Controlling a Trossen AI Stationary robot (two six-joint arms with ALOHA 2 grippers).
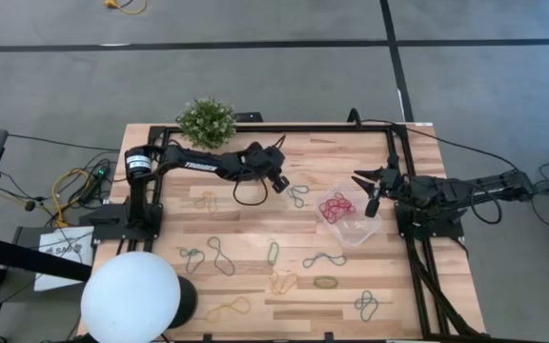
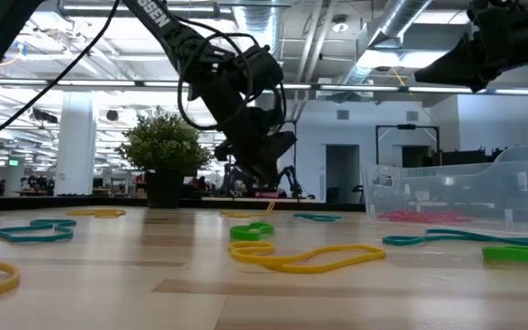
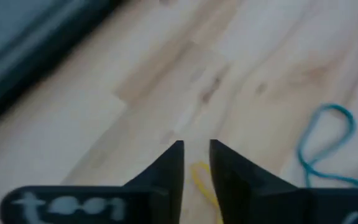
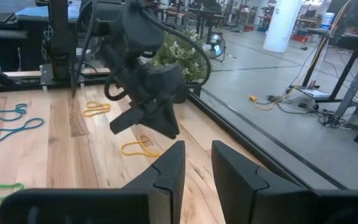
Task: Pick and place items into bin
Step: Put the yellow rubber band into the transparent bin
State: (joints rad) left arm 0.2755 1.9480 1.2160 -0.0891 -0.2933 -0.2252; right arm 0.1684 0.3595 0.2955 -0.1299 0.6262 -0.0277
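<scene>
Rubber bands lie scattered on the wooden table: blue [image 1: 298, 195], green [image 1: 273, 252], yellow [image 1: 229, 308], orange [image 1: 284, 281] and several more. The clear bin [image 1: 360, 231] stands at the table's right, with red bands [image 1: 336, 207] lying inside it. My left gripper [image 1: 279, 183] is low over the table's far middle, its fingers close together above a yellow band [image 4: 138, 147]. That band is hidden under the gripper in the high view. My right gripper [image 1: 370, 195] hangs above the bin's far right edge, partly open and holding nothing. My left gripper's two fingers come from above and slant down. Whether one strand of the yellow band is between them, or both, or none, I cannot tell. A short yellow piece [image 2: 269, 204] shows just under the fingertips. At least most of the band [image 4: 135, 149] lies on the table.
A potted plant [image 1: 206, 121] stands at the table's far edge, behind the left arm. A white ball [image 1: 130, 297] sits off the near left corner. Black frame rails [image 1: 400, 162] run along the far and right sides. A blue band [image 3: 328, 140] lies right beside the left gripper.
</scene>
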